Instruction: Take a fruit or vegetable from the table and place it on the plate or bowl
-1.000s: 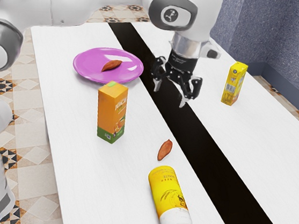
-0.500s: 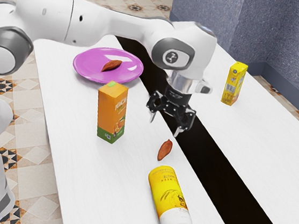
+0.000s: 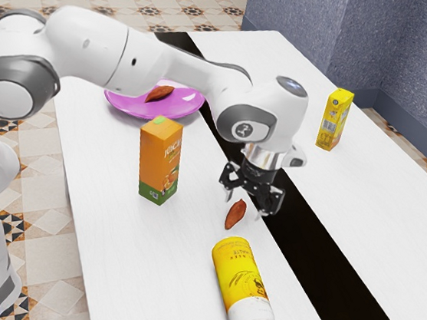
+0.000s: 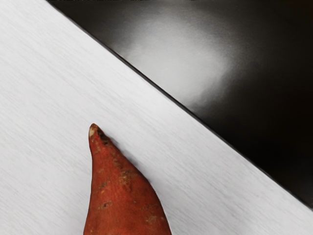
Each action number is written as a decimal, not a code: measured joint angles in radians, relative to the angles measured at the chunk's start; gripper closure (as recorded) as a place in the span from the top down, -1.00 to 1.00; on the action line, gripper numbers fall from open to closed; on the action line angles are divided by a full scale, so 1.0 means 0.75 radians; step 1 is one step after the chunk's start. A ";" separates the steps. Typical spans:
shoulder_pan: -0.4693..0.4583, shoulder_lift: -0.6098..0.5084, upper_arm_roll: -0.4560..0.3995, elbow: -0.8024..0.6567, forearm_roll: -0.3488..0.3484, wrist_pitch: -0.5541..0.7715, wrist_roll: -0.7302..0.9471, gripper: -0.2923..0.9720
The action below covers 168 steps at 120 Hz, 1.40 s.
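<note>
A small sweet potato [image 3: 235, 213] lies flat on the white table [image 3: 132, 254], just beside the edge of a glossy black stripe [image 3: 308, 249] that runs the table's length. In the wrist view the sweet potato [image 4: 122, 196] shows reddish-brown, rough, speckled skin, a thick body and one end tapering to a pale, blunt tip.

It looks stiff and light, with a matte skin that should give the pads some grip. The rounded, tapering shape could roll or squirt out if pinched near the tip. The thick middle, gripped across its short width, seems the safest hold.

The black gripper [image 3: 248, 202] hangs directly over the sweet potato. Its jaws stand wide apart and hold nothing, with the fingertips low, near the far end of the vegetable. Whether they touch it cannot be told.

Toward the exterior view's left stands an orange juice carton [image 3: 160, 160]. A yellow bottle [image 3: 241, 284] lies on its side nearer the camera. The purple plate [image 3: 184, 105] sits well apart, at the far side of the table, with another sweet potato [image 3: 160, 93] on it. A yellow carton [image 3: 335, 119] stands across the stripe.
</note>
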 joint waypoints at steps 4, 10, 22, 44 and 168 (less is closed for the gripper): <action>-0.001 0.002 -0.003 -0.003 -0.002 0.009 0.003 0.39; -0.007 0.004 -0.007 -0.006 -0.004 0.021 0.007 0.39; -0.013 0.008 -0.010 -0.008 -0.007 0.039 0.014 0.36; -0.016 0.030 -0.011 -0.017 -0.017 0.057 0.023 0.18; 0.003 -0.188 0.083 0.016 0.043 -0.211 0.063 -0.31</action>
